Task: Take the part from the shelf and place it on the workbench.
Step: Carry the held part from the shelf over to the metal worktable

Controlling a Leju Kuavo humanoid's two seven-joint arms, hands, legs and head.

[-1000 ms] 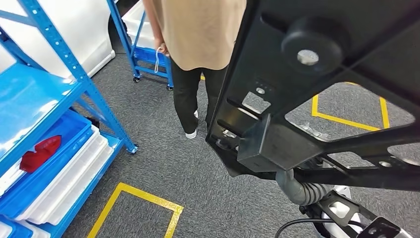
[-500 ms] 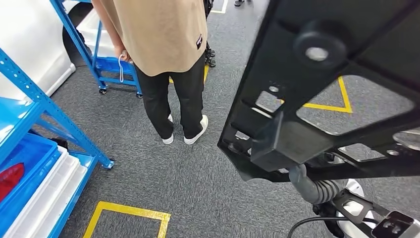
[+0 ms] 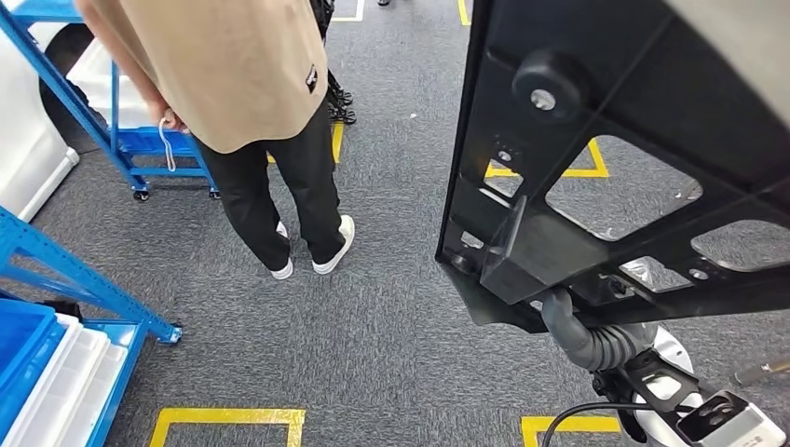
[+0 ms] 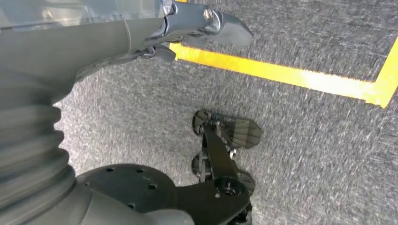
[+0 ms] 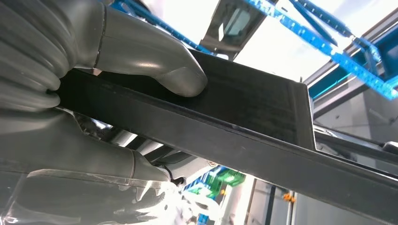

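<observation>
Your right hand (image 5: 94, 93) is clamped on the edge of the part (image 3: 633, 158), thumb over the top face, and carries it high in front of the head camera, above the carpet (image 3: 373, 326) with the shelf (image 3: 74, 279) off to the left. It looks like a big stiff black plastic frame with cut-outs: probably light but long, so expect leverage at the grip; hold a solid rib, not a thin web. Left hand (image 4: 206, 23) hangs low over the floor; can't tell if its fingers are apart or closed.
</observation>
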